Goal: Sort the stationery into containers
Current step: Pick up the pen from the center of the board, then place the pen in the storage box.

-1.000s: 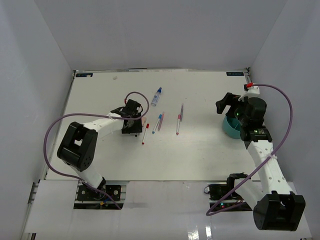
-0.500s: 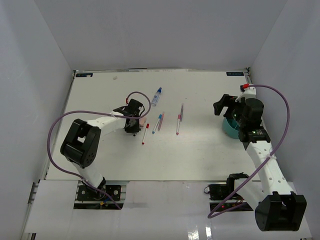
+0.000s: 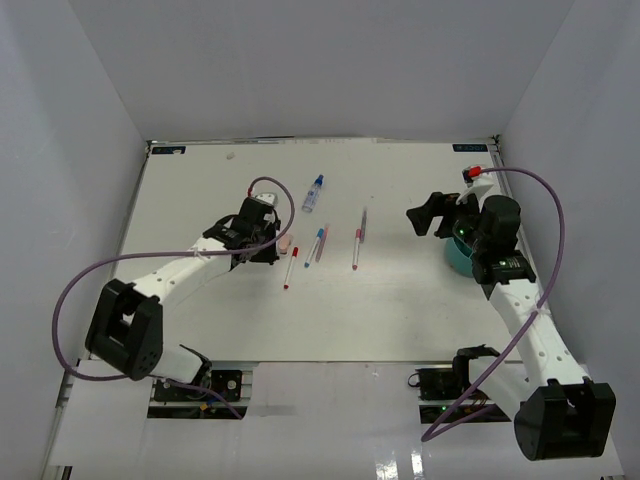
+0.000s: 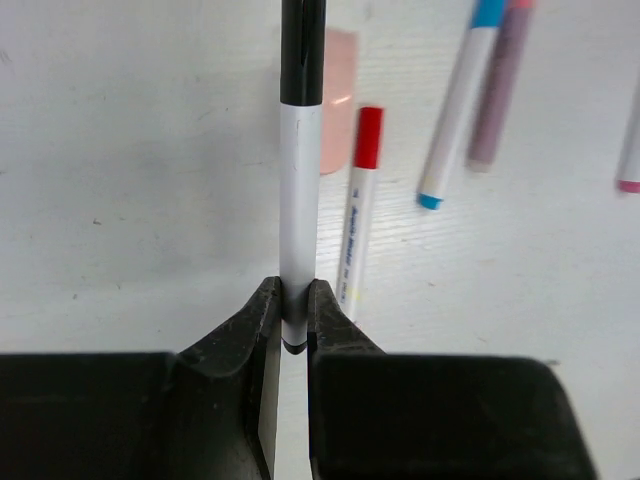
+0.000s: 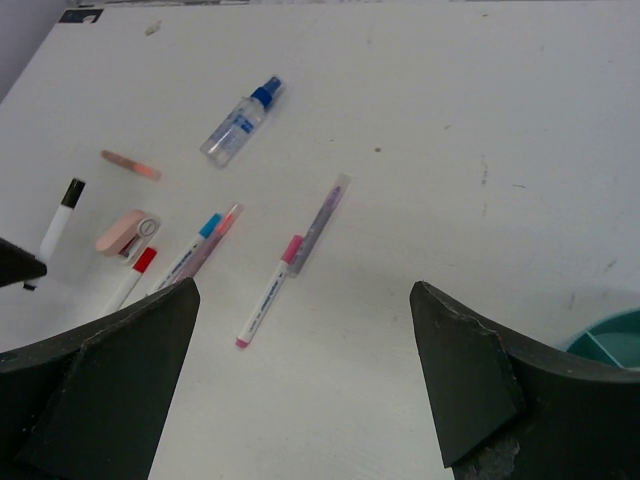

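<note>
Jaws of the left tool (image 4: pixel 295 312) clench a white-bodied, black-capped marker (image 4: pixel 299 180); the right tool (image 5: pixel 303 300) hangs released near the round teal plastic bowl (image 5: pixel 612 338).

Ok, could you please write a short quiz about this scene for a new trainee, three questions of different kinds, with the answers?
1. True or false: the right gripper is shut on a pen.
2. What does the left gripper hold? A) nothing B) the black-capped marker C) a ruler
3. Fill in: the pink eraser lies on the table beside the ____-capped pen.

Key
1. False: its jaws are open and hold nothing.
2. B
3. red, that is, the red-capped pen
</note>
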